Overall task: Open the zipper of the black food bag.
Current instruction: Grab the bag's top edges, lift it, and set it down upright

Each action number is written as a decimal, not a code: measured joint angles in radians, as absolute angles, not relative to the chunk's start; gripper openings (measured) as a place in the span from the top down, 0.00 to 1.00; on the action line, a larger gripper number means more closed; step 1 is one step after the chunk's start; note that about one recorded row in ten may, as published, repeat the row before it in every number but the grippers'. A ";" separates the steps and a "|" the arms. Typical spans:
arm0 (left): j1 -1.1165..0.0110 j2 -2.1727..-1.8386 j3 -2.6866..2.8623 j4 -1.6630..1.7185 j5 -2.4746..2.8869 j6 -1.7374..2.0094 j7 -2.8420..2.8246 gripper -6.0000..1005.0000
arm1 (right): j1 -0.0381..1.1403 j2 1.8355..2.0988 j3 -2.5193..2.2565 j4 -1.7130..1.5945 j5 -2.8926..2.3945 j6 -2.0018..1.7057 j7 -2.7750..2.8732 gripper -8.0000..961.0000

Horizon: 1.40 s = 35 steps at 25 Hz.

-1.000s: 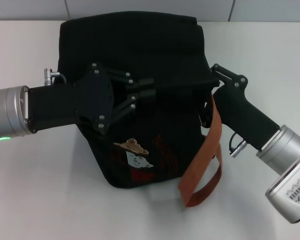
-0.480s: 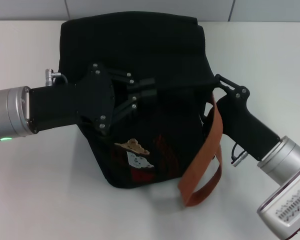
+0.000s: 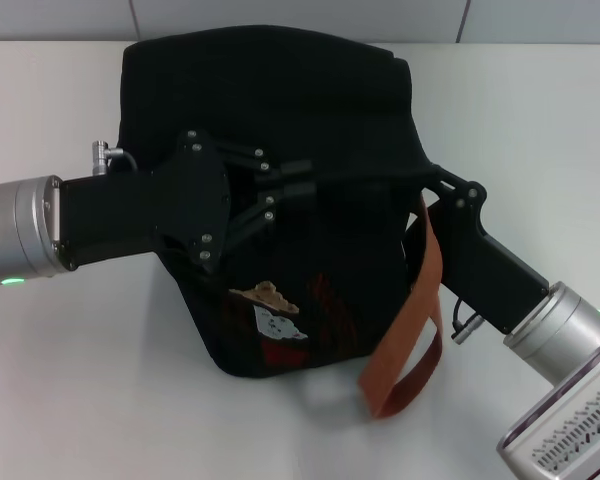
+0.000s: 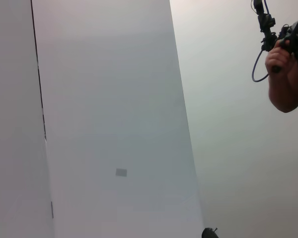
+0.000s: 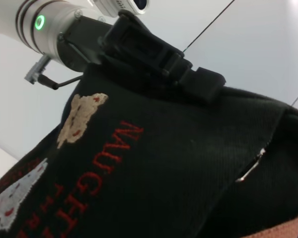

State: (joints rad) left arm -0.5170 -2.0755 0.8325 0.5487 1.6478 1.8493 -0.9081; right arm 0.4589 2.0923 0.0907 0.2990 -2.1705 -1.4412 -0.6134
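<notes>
The left gripper (image 3: 302,178) lies across the front of the one black bag (image 3: 270,110), its fingers (image 3: 298,166) drawn close together against the fabric at the bag's top front edge; whether they pinch anything cannot be told, since all is black on black. The right gripper (image 3: 432,178) presses against the bag's right side lower than the left one, and its fingertips are hidden by the fabric, so their state cannot be told. Just below it one orange strap (image 3: 408,330) loops down onto the white table (image 3: 80,380); a second strap is not visible. Below the left fingers, low on the front, sit two small patches (image 3: 270,308) and red lettering. In the right wrist view one small silver pull (image 5: 252,166) shows on the fabric; the top zipper itself cannot be made out. One person's hand (image 4: 284,74) appears in the left wrist view.
</notes>
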 joint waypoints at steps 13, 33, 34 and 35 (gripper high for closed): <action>-0.520 -2.076 0.831 0.546 1.648 1.851 -0.908 0.90 | 0.442 2.092 0.079 0.302 -2.171 -1.439 -0.705 0.57; -0.528 -2.077 0.835 0.532 1.647 1.856 -0.909 0.90 | 0.453 2.092 0.121 0.327 -2.162 -1.470 -0.643 0.59; -0.528 -2.077 0.835 0.532 1.647 1.856 -0.909 0.90 | 0.453 2.092 0.132 0.326 -2.161 -1.469 -0.626 0.59; -0.528 -2.077 0.835 0.532 1.647 1.856 -0.909 0.90 | 0.453 2.092 0.139 0.323 -2.161 -1.466 -0.610 0.59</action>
